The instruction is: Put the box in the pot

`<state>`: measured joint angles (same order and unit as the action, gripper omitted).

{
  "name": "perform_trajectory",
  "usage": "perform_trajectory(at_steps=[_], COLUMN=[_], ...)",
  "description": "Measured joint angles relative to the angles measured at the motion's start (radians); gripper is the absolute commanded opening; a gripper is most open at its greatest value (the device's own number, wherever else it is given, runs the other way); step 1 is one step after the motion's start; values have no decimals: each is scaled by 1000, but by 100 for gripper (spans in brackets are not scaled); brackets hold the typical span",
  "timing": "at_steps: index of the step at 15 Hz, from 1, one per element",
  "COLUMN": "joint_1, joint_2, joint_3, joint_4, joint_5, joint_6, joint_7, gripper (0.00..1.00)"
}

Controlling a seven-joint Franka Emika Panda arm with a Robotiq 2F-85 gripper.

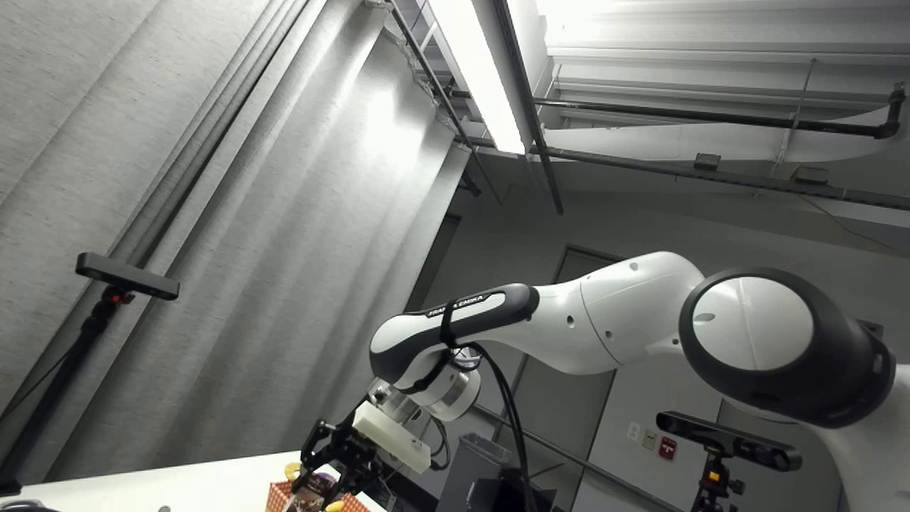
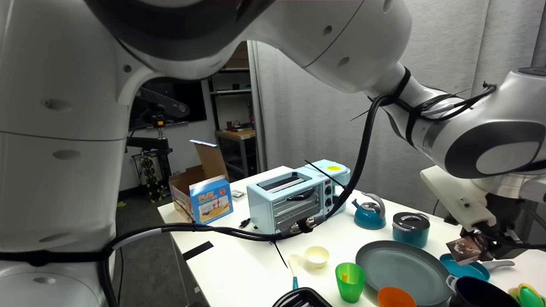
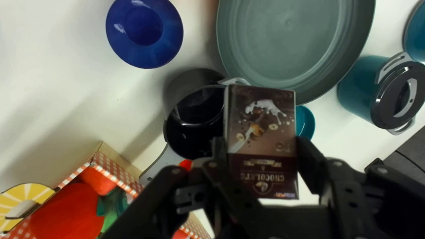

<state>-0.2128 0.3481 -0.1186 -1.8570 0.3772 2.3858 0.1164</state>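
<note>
The box is a brown chocolate carton (image 3: 262,126), also in both exterior views (image 1: 311,493) (image 2: 465,250). My gripper (image 3: 260,146) is shut on its two sides and holds it above the table. The pot (image 3: 192,137) is open, with a black inside, and stands on the table. In the wrist view it lies just left of the box, which covers part of its right side. In an exterior view the pot (image 2: 482,294) is cut by the bottom edge, below the held box.
A large grey pan (image 3: 289,43) stands beside the pot. A blue bowl (image 3: 144,33), a lidded teal pot (image 3: 398,96) and a small teal pan (image 2: 463,268) are nearby. A checked basket of toy food (image 3: 114,171) stands close by. A toaster oven (image 2: 294,200) stands farther off.
</note>
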Motion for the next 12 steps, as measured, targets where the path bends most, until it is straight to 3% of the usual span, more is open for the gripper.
perform_trajectory(at_steps=[12], joint_1=[-4], joint_2=[106], joint_3=[2], joint_4=[101], joint_5=[0], joint_6=[0], joint_7=[0], gripper=[30])
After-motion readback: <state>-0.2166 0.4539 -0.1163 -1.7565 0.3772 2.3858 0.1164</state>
